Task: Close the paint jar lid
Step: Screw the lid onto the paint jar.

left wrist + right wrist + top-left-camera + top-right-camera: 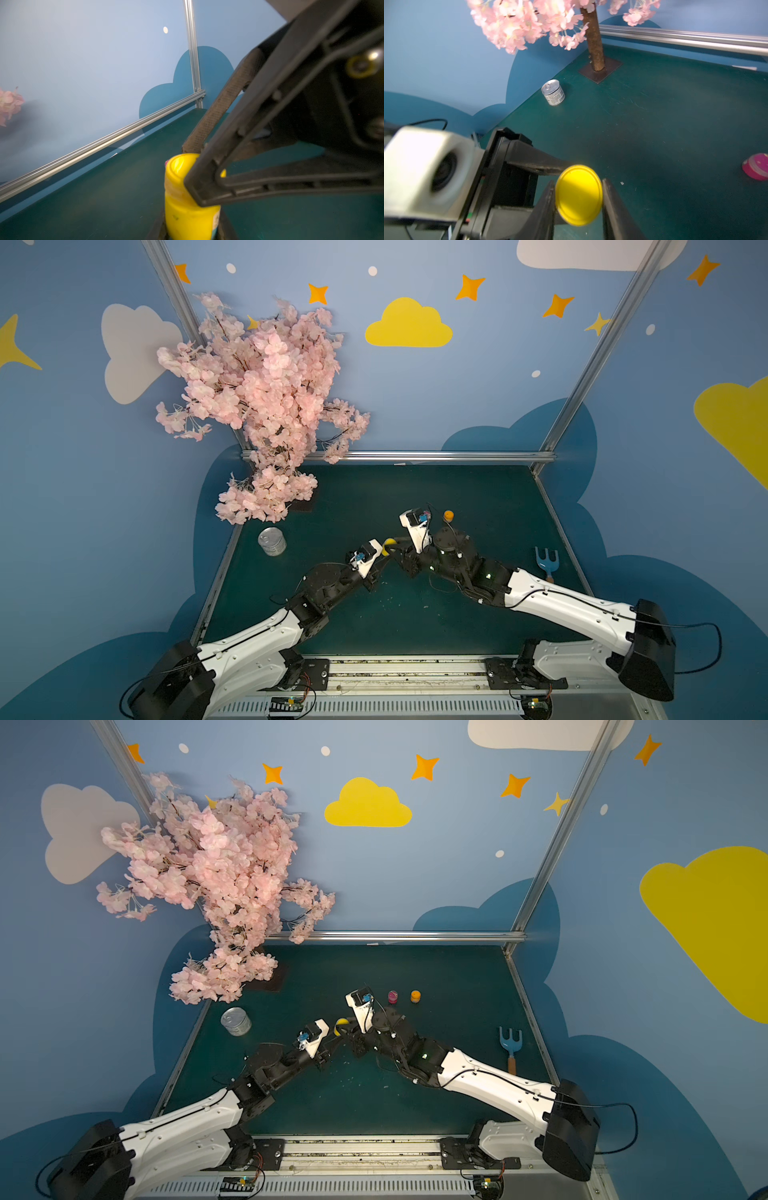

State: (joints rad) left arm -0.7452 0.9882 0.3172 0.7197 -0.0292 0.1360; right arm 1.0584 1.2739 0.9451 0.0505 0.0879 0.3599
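Arms reach from the near edge of the dark green table [478,489] and meet at its middle. There we find the left gripper [192,230] clamped low on the body of the yellow plastic paint jar [187,212]. The jar is upright; we cannot tell whether its base rests on the table.

The right gripper [579,207] sits over it, fingers pinched on opposite rims of the flat round yellow lid [579,187]. The lid is on the jar's mouth. In the left wrist view a band of neck shows beneath it and it looks slightly cocked, so we judge it not screwed home.

Step in hand: seating and turning the lid. Next move, as we read it: the left grip keeps the jar from spinning while the right wrist levels the lid, presses lightly and twists. A crooked start risks cross-threading.

A blue toy garden fork [546,562] lies near the right edge and a silver tin can [272,541] near the left. Beyond the jar stand a small pink jar [392,996] and a small orange jar [415,996], side by side. A pink blossom tree [266,406] fills the far left corner.
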